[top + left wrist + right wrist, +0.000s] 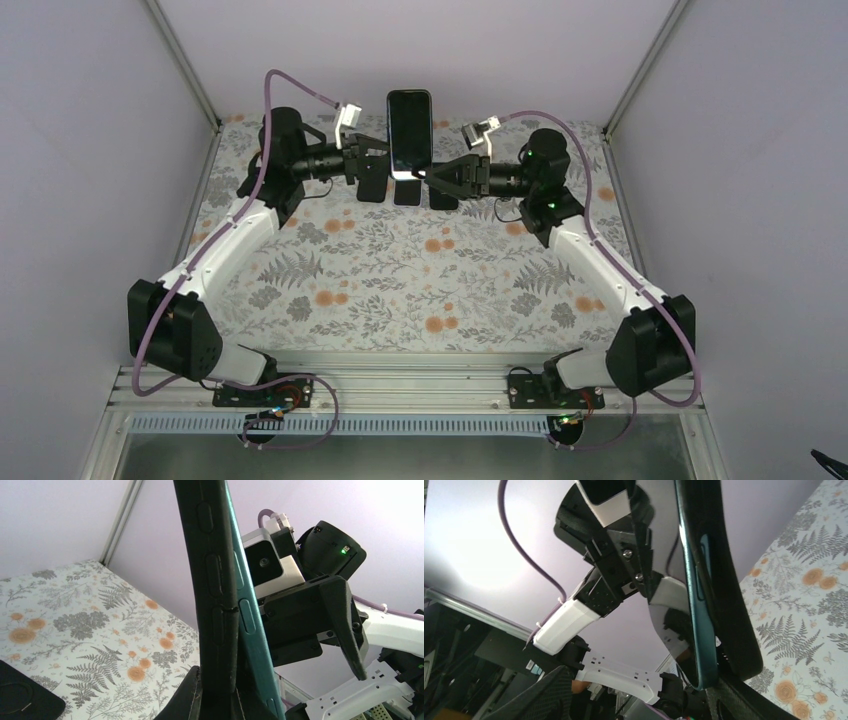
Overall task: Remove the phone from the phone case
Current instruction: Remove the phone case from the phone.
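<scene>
A phone (410,120) in a black phone case stands upright above the far middle of the table, its dark screen facing the top camera. The left wrist view shows the case's black side (212,580) with its button bumps, and the phone's teal edge (250,625) standing slightly away from it. My left gripper (220,702) is shut on the case's lower part. My right gripper (639,700) is open. One finger (544,695) stands far to the left. The other finger (736,702) lies at the bottom corner of the teal phone (699,630) and the case (736,605).
A floral cloth (400,270) covers the table. Pale walls with metal corner posts (185,70) close in the sides and back. A flat black pad (25,700) lies on the cloth in the left wrist view. Both arms meet at the far middle.
</scene>
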